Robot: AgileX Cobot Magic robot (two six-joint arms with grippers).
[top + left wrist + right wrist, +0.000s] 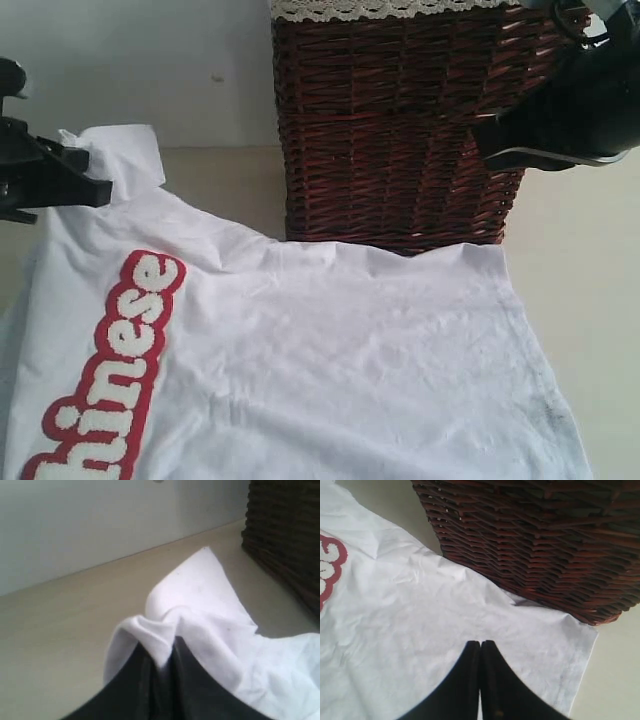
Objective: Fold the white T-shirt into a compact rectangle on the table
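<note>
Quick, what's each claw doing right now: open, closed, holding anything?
Left claw: closed, pinching a bunched fold of the white T-shirt.
Right claw: closed, holding nothing.

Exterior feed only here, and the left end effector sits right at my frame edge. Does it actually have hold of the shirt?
Observer: Yes. The left wrist view shows the left end effector shut on a bunched fold of the T-shirt, with white cloth pinched in it.
Operator: And the right one? It's mostly cut off for me.
Observer: The right end effector is closed tight with nothing in it.
Operator: Where is it aimed?
Observer: At the part of the shirt near the foot of the basket. The cloth there lies flat on the table, and I can't see any contact with it.
</note>
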